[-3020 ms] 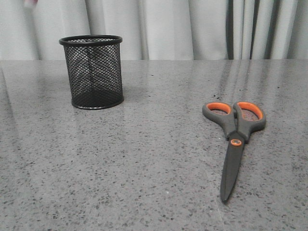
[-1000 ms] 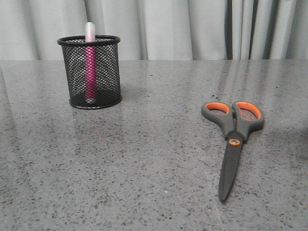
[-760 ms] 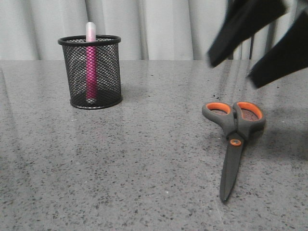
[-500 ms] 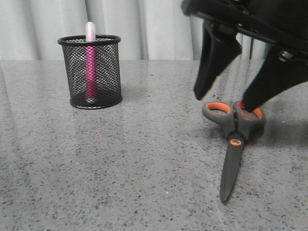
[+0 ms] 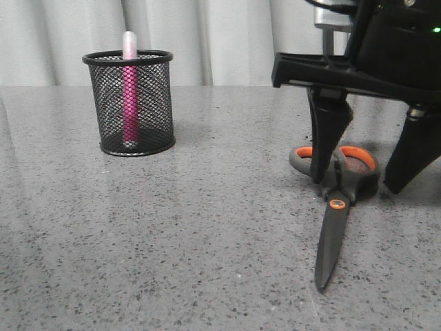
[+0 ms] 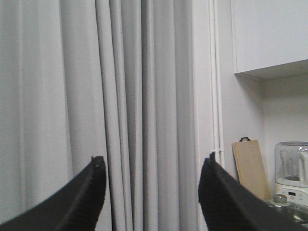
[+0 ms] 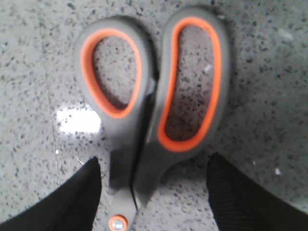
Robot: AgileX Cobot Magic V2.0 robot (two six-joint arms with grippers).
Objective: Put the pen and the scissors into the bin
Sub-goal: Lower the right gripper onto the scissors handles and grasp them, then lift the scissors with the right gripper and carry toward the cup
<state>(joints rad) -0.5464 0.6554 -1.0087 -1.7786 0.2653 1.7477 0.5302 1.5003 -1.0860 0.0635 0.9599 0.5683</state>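
Observation:
The black mesh bin (image 5: pixel 129 103) stands at the back left of the table, with the pink pen (image 5: pixel 129 89) upright inside it, whitish cap above the rim. The scissors (image 5: pixel 335 207) lie flat at the right, closed, handles away from me and blades pointing toward me. My right gripper (image 5: pixel 357 185) is open and low over the handles, one finger (image 5: pixel 324 138) on each side. In the right wrist view the gripper (image 7: pixel 153 159) straddles the scissors (image 7: pixel 149 110) near the pivot, apart from them. My left gripper (image 6: pixel 154 158) is open, empty and raised, facing the curtain.
Grey speckled table (image 5: pixel 207 241) with a pale curtain (image 5: pixel 227 41) behind it. The left wrist view shows a wooden board (image 6: pixel 250 168) and a blender (image 6: pixel 291 168) by a wall. The left arm is out of the front view.
The pen appeared standing in the bin, which was empty before. My right gripper then came down from the upper right, open, and now straddles the scissors' handles. The scissors have not moved.

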